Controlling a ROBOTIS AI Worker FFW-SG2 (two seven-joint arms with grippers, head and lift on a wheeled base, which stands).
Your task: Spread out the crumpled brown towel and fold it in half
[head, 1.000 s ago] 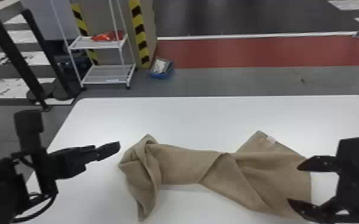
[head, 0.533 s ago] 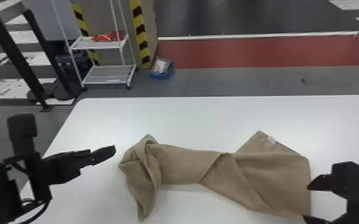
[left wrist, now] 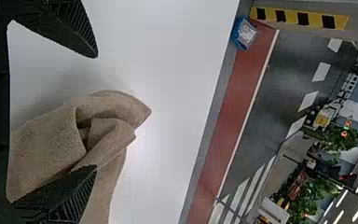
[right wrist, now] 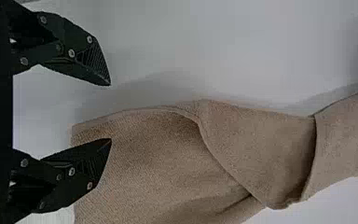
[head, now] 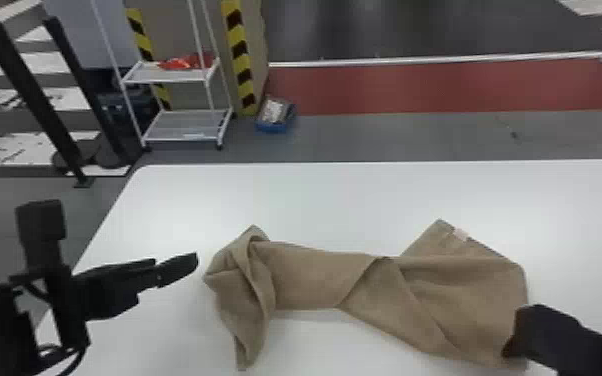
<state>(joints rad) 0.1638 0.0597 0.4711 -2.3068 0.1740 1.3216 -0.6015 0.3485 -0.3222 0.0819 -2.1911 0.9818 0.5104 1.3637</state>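
Found the brown towel [head: 315,275] across the lower middle of the head view, spread unevenly from centre-left to lower right. Saw it bunched and folded over itself at its left end, with a narrow flap running down towards the bottom edge. Noticed a narrower band through the middle, then a broader, flatter part on the right, crossed by slanting folds. Spotted a small pale tag [head: 461,234] by the upper corner of that broader part.

Made out the right end effector [head: 512,337] at the lower right of the head view, overlapping the towel's right edge. In the right wrist view, saw its fingers [right wrist: 81,163] wide apart and gripping nothing, one in front of the cloth; could not tell whether touching. Located the left end effector [head: 185,265] at the lower left of the head view, just beside the bunched end. In the left wrist view, saw it likewise spread wide and empty, with one finger overlapping the cloth.

Saw the white desk [head: 340,200] under the towel. Beyond, noted a white shelf rack [head: 147,77] at upper left with a red item [head: 180,63] on it, and a blue box [head: 275,127] on the floor near the rack.
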